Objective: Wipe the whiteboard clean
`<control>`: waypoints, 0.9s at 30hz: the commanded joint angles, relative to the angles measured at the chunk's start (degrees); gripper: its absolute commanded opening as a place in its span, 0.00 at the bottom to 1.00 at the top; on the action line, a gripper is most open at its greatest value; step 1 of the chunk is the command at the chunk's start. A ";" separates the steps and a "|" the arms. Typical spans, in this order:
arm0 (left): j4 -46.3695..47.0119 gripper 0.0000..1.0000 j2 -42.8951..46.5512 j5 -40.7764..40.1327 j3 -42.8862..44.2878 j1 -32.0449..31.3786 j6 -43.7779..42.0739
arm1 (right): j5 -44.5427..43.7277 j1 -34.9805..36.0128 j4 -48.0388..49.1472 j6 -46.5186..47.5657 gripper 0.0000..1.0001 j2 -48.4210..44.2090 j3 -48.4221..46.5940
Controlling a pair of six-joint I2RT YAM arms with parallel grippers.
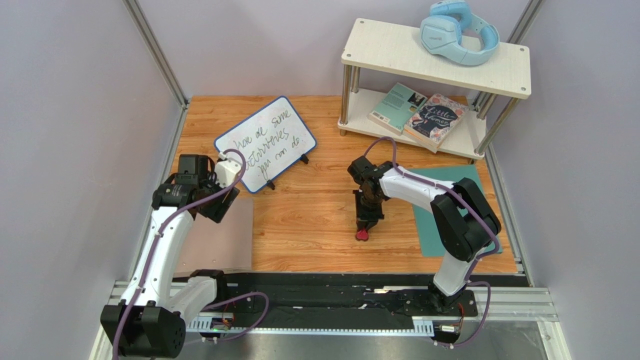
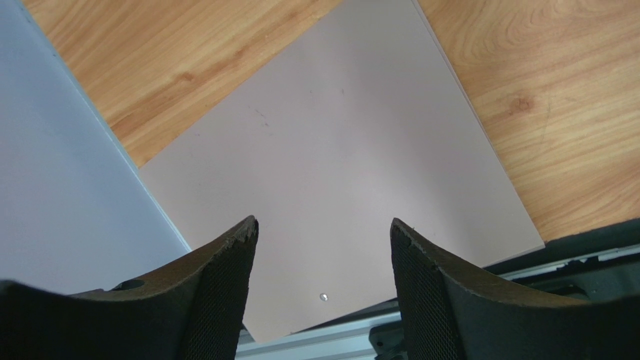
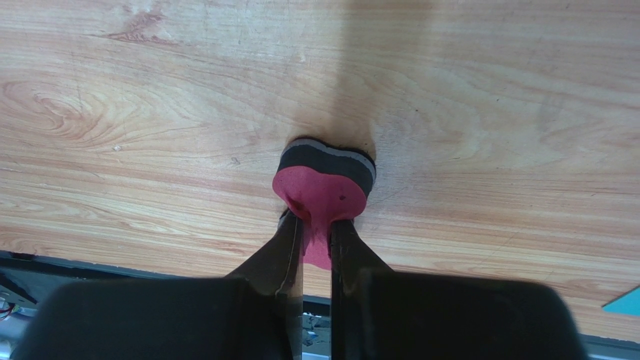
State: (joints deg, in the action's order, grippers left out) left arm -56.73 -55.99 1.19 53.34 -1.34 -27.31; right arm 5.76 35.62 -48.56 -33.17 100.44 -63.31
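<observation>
- Top view: the whiteboard point(image 1: 264, 142), bearing handwriting, stands propped at the table's point(image 1: 315, 221) far left; light, stiff and glossy, it will likely slide when wiped, so brace its blue frame.
- Left wrist: left gripper point(image 2: 323, 232) wide, empty, over a pinkish mat point(image 2: 338, 150).
- Right wrist: right gripper point(image 3: 315, 229) clamped on a red eraser point(image 3: 319, 187).

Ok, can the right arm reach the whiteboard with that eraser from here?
Probably yes. The right gripper is shut on the eraser, and only bare wooden table lies between it and the whiteboard. The left arm sits at the board's near-left corner and may crowd it.
</observation>
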 commanded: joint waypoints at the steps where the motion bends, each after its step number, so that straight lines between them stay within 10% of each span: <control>1: 4.69 0.72 -1.13 -0.93 3.96 0.29 2.25 | -2.68 0.33 1.53 1.17 0.00 -1.56 -2.61; 14: 19.88 0.79 -14.48 21.46 11.17 10.63 10.59 | -1.46 0.33 14.52 4.43 0.00 -6.14 -14.46; 27: 39.75 0.78 -36.45 47.40 17.40 20.68 20.01 | 2.32 0.24 19.64 4.51 0.00 13.10 -40.55</control>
State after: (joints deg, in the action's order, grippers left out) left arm -24.58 -87.99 36.71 65.78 18.81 -9.67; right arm 7.01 35.62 -30.70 -29.89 108.05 -96.03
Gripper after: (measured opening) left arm 0.784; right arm 0.103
